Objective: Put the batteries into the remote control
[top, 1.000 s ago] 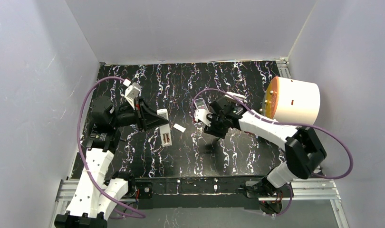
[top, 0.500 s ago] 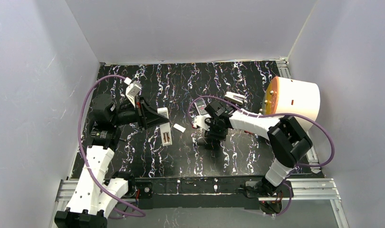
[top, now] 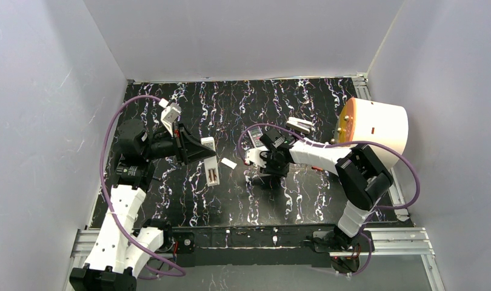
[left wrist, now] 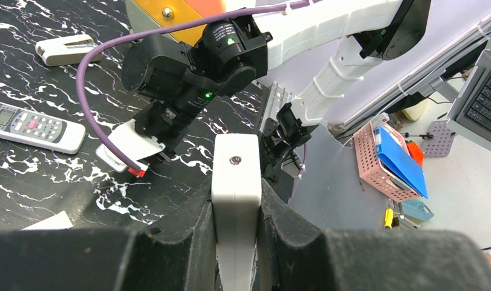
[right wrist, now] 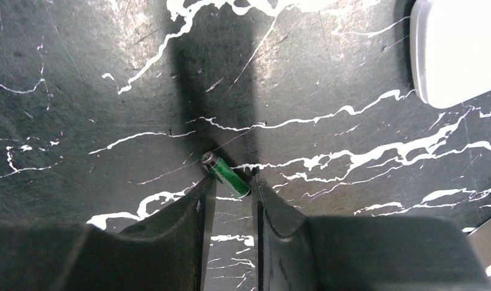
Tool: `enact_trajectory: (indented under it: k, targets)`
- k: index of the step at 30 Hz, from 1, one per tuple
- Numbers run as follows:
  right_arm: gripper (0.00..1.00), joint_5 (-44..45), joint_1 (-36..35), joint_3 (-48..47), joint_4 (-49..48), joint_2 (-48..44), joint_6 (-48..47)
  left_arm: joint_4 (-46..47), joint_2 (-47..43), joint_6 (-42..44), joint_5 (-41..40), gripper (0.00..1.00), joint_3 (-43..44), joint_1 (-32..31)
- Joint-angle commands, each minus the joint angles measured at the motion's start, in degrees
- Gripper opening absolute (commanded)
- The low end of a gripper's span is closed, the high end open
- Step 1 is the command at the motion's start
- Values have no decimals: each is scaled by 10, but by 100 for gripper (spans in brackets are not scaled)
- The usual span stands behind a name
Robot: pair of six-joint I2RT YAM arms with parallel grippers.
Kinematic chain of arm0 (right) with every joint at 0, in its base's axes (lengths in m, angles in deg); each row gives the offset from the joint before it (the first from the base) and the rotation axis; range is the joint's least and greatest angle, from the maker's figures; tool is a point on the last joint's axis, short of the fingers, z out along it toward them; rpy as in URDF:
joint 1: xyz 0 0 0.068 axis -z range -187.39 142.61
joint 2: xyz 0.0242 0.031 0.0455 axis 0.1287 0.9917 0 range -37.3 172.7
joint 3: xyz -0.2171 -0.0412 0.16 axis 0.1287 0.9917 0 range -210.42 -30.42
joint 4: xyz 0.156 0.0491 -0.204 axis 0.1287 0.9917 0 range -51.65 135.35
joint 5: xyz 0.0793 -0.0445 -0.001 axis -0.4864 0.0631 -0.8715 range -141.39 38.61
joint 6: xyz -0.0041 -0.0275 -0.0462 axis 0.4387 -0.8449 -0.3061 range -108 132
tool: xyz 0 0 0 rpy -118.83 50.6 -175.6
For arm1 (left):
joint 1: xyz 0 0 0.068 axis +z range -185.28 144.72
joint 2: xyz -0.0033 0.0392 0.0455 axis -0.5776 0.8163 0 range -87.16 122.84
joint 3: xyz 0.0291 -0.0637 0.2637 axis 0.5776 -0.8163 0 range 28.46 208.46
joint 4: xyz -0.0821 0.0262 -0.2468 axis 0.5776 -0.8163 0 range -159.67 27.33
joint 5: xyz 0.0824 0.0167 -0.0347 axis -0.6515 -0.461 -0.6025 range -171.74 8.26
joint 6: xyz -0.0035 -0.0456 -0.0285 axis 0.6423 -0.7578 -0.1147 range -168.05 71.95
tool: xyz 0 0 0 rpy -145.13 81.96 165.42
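My left gripper (left wrist: pixel 235 242) is shut on a white remote (left wrist: pixel 235 182) and holds it above the table. In the top view the remote (top: pixel 210 159) hangs tilted, and its open compartment (top: pixel 212 176) shows dark and reddish. My right gripper (top: pixel 268 168) points down at the table. In the right wrist view its jaws (right wrist: pixel 230 189) stand a narrow gap apart. A small green battery (right wrist: pixel 227 174) with a metal end lies slantwise on the table right at the fingertips, its near end between them.
A small white cover (top: pixel 229 163) lies between the arms. A grey remote with buttons (top: pixel 256 138) and a white piece (top: pixel 299 125) lie behind the right gripper. A big white cylinder with an orange face (top: pixel 376 127) stands at the right. White walls enclose the table.
The right gripper has moved down to the table, with the arm's elbow folding in. The left arm and its remote have stayed put.
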Motion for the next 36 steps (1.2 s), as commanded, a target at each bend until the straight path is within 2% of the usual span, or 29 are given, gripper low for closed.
enact_trajectory:
  k: [1,6,12,19,25,30,33,36]
  targets:
    - [34,-20,2,-20,7,22,0,13,0,-1,4,0,19,-1]
    - [25,-18,3,-21,-1,18,19,13,4,-1,3,0,21,-1]
    - [24,-25,6,-24,-13,10,62,12,8,-1,0,0,24,0]
    - [39,-31,6,-16,-12,9,57,11,9,0,-3,0,24,0]
    - [45,-42,6,-22,-18,-5,60,9,10,2,-11,0,25,0]
    - [65,-33,7,-25,-51,-64,87,9,8,7,-20,0,22,0]
    - [66,-51,8,-10,-86,-111,98,12,6,6,-23,0,21,-1]
    - [67,-43,8,35,-169,-167,123,14,0,7,-29,0,18,0]
